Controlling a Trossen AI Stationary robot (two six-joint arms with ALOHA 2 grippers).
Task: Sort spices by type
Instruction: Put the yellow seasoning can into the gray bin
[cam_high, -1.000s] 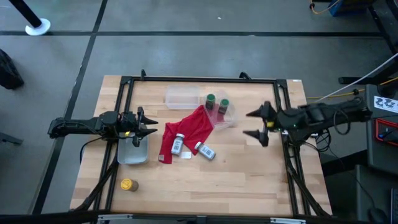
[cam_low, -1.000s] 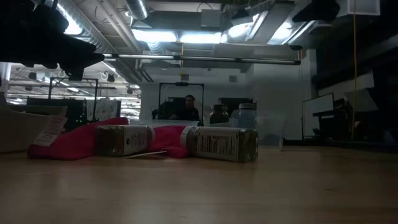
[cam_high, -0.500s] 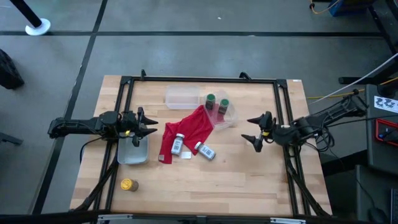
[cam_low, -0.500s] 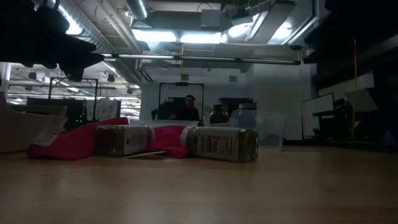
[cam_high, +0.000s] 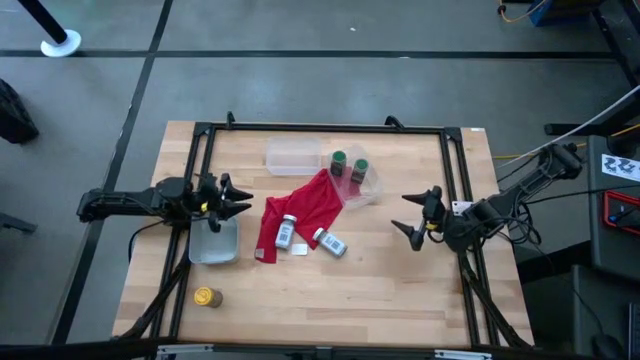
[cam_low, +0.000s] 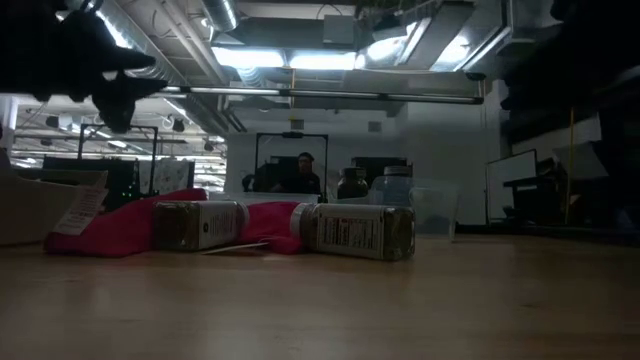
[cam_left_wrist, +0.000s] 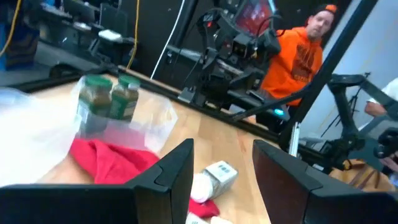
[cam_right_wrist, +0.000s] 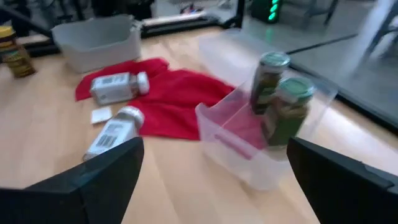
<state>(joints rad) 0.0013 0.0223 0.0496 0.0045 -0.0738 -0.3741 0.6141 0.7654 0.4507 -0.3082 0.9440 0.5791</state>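
Observation:
Two green-capped jars (cam_high: 339, 161) (cam_high: 359, 169) stand upright in a clear tub (cam_high: 368, 190) at the far middle of the table. They also show in the right wrist view: one jar (cam_right_wrist: 267, 74), the other (cam_right_wrist: 289, 102). Two silver-grey jars lie on their sides: one (cam_high: 286, 231) on the red cloth (cam_high: 305, 205), one (cam_high: 329, 242) beside it on the wood. The yellow jar (cam_high: 204, 297) stands near the left near corner. My left gripper (cam_high: 240, 203) hovers open above a second tub (cam_high: 213, 243). My right gripper (cam_high: 402, 212) is open, right of the jars.
A third clear tub (cam_high: 292, 155) sits at the far edge, left of the green-capped jars. A small white tag (cam_high: 299, 249) lies between the silver-grey jars. Bare wood spreads over the near and right parts of the table. A person in an orange hoodie (cam_left_wrist: 298, 56) is beyond the table.
My right gripper has come down and moved a little toward the table's near edge, staying open; its arm has folded lower at the right edge. The jars, cloth and tubs have not moved.

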